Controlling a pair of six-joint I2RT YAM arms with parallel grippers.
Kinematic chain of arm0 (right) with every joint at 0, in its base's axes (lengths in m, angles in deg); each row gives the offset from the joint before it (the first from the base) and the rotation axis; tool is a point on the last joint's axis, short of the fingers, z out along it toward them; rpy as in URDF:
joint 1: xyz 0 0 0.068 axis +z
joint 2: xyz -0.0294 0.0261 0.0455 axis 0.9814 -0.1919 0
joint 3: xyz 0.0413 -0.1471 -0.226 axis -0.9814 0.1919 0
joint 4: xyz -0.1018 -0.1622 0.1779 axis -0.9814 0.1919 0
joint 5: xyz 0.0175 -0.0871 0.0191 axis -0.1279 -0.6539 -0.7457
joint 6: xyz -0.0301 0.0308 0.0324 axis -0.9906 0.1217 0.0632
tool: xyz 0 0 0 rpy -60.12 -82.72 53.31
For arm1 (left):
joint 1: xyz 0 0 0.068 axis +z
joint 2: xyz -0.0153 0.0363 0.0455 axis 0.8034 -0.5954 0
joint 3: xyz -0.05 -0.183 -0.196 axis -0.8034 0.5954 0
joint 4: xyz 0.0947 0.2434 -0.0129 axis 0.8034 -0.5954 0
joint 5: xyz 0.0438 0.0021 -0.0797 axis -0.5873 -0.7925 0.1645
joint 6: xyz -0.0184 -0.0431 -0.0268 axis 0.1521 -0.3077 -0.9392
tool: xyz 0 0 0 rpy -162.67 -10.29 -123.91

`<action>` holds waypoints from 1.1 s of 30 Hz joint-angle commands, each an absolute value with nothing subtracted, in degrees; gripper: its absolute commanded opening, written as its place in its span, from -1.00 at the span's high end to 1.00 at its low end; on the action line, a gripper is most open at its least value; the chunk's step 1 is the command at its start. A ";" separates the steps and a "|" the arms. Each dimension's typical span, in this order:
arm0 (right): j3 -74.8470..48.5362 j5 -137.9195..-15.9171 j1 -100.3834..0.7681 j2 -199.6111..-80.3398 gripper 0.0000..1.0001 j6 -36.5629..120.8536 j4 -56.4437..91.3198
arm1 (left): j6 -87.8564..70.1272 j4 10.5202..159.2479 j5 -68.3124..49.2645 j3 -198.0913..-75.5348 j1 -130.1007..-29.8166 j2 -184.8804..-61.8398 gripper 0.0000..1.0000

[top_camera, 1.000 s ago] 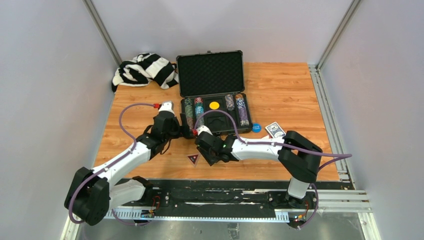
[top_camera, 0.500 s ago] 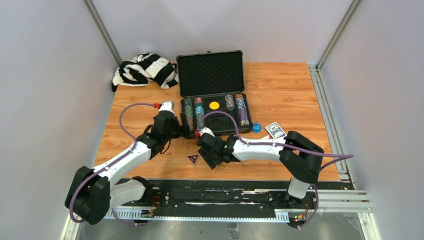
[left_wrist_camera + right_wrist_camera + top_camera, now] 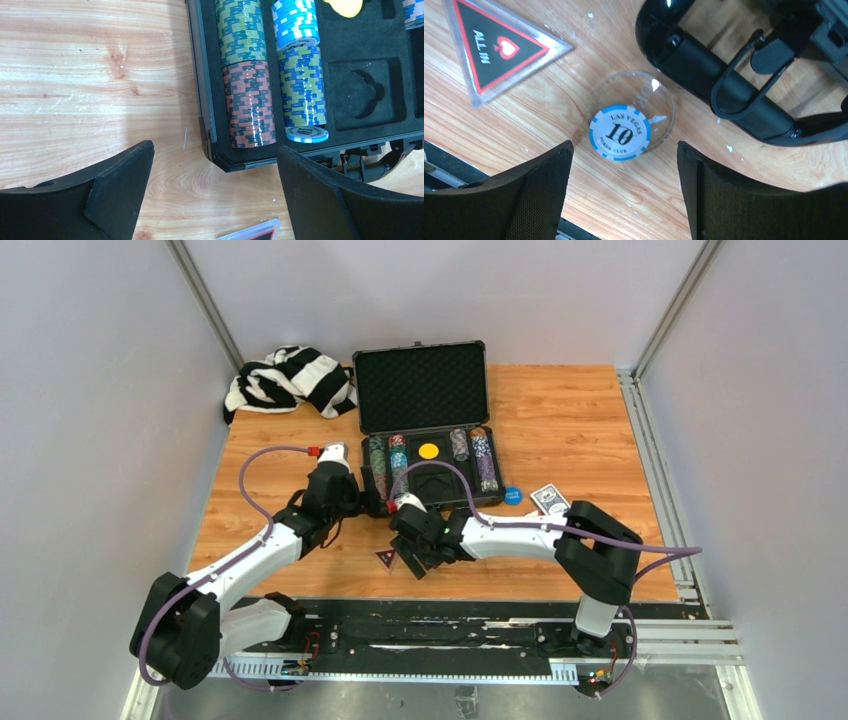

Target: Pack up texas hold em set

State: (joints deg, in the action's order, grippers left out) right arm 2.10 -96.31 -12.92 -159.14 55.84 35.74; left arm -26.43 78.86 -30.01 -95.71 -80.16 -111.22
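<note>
- Chips are mostly packed: the chip stacks (image 3: 398, 462) lie in their foam rows inside the black case (image 3: 470, 502), which sits open at the far middle of the worktop (image 3: 560, 420) with its lid standing up.
- A yellow disc (image 3: 429, 451) is also in the tray, between the chip rows.
- From the left wrist view, the card recess (image 3: 360, 92) in the foam looks empty, so count the cards as not yet packed.
- Several pieces are out on the wood:
  - a blue-and-white "10" chip (image 3: 620, 132) just in front of the case handle (image 3: 744, 85), overlapping a clear round disc (image 3: 644, 102); you cannot tell which lies on top
  - the "ALL IN" triangle (image 3: 499, 47) near them
  - a blue disc (image 3: 513, 495) and a card deck (image 3: 550, 500) beside the case's front right corner
- Your right tool (image 3: 624, 147) has its jaws spread wide on either side of the "10" chip. It holds nothing, and the chip lies flat on the worktop clear of both pads.
- Your left tool (image 3: 215, 150) is fully spread and empty, hanging over the case's near left corner.
- By my reckoning you are past halfway. You have the loose chip, the discs, the triangle and the deck to put in, and then the lid to close.
</note>
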 commanded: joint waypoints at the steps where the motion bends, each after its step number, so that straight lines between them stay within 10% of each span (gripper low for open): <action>1: -2.11 -97.22 -12.93 -162.12 -0.52 56.59 38.35 | -26.57 80.16 -29.68 -95.05 -79.54 -111.12 -0.96; 33: 1.27 -102.98 -15.65 -158.30 -0.15 73.01 43.02 | -26.79 81.07 -26.95 -94.53 -79.40 -111.41 -0.96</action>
State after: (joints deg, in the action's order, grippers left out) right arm 0.07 -102.14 -15.01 -159.82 71.38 41.42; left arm -26.43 79.69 -27.35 -95.39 -79.87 -111.22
